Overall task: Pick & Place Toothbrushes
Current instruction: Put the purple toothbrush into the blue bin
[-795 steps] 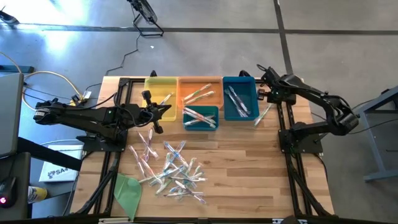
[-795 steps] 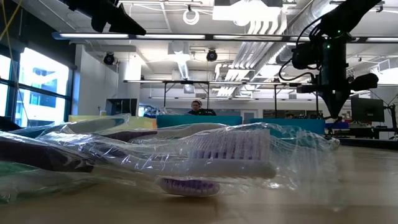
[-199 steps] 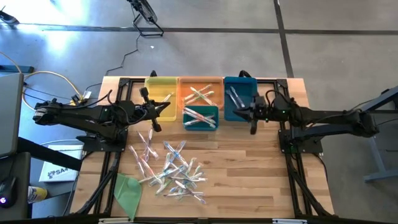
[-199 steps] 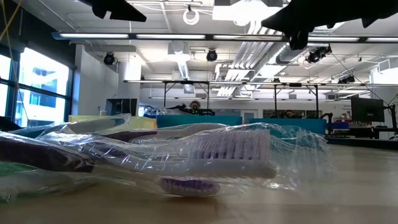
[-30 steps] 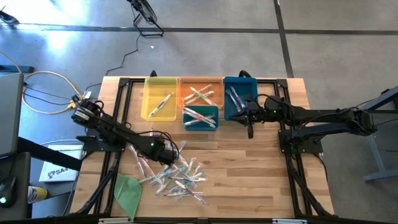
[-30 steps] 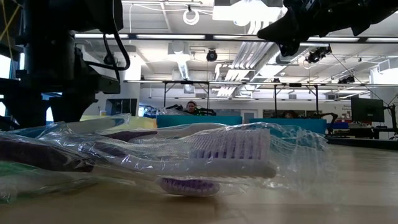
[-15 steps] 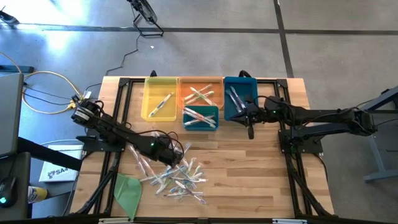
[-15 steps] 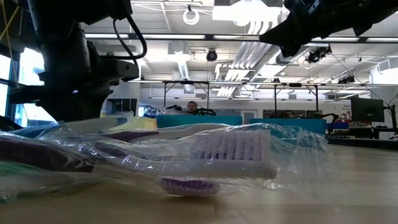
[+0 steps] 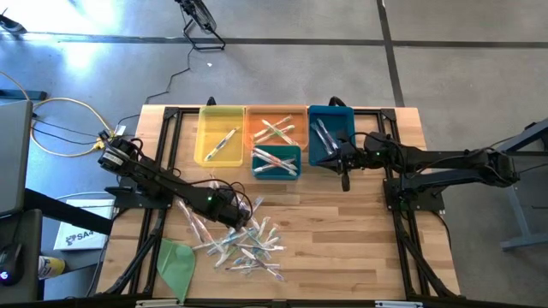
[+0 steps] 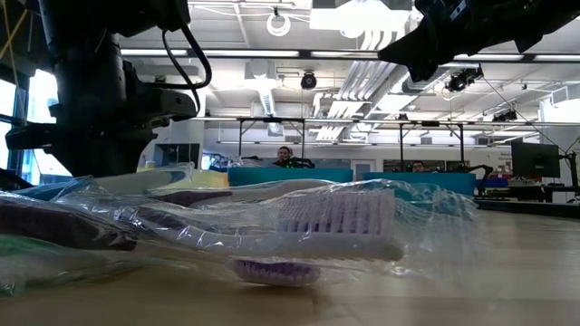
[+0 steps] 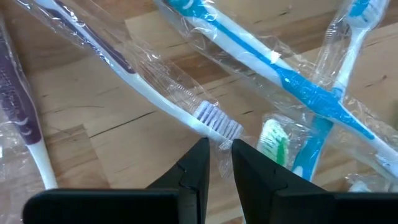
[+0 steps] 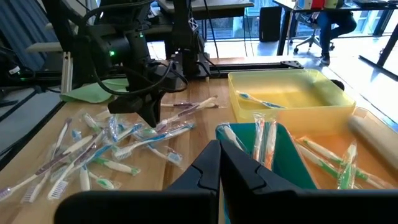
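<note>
In the bins (image 9: pixel 274 130) beyond the pile of toothbrushes (image 9: pixel 235 235) lie a few; most remain, the left gripper (image 11: pixel 219 152) pinching one, the right gripper (image 9: pixel 344 162) pressed together.

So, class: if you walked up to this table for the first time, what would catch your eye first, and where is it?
First, the heap of wrapped toothbrushes on the wooden table's near half, with the left gripper down at its upper edge, its fingers closed on a purple-bristled toothbrush's wrapper. Next, the row of bins along the far edge: yellow bin, orange bin, blue bin. The right gripper hangs shut beside the blue one.
</note>
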Controlling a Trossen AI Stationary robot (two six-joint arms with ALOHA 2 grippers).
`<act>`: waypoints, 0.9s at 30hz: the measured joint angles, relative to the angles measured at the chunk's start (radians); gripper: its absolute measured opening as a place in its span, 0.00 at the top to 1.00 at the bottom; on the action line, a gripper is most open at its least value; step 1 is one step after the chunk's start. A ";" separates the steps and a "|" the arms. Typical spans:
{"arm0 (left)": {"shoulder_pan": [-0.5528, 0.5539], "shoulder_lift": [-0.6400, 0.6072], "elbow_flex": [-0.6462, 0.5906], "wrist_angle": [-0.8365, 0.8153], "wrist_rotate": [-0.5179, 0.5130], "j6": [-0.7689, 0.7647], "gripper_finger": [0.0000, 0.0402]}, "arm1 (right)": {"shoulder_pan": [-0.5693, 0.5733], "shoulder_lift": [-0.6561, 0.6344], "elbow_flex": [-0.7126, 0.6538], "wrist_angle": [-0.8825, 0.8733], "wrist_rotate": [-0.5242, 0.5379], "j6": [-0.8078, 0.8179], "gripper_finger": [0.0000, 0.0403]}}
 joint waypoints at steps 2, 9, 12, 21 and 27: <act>0.000 0.000 0.000 0.000 0.000 0.000 0.85 | 0.000 0.000 0.000 0.000 0.000 0.000 0.99; 0.000 0.000 0.000 0.000 0.000 0.000 0.85 | 0.000 0.000 0.000 0.000 0.000 0.000 0.99; 0.000 0.000 0.000 -0.003 0.002 -0.001 0.84 | 0.000 0.000 0.000 0.000 0.000 0.000 0.99; 0.001 -0.001 0.000 -0.020 0.080 -0.004 0.72 | 0.000 0.000 0.000 -0.001 0.000 -0.002 0.99; 0.000 -0.001 0.000 -0.015 0.081 0.017 0.62 | 0.000 0.000 0.000 -0.001 0.001 -0.018 0.99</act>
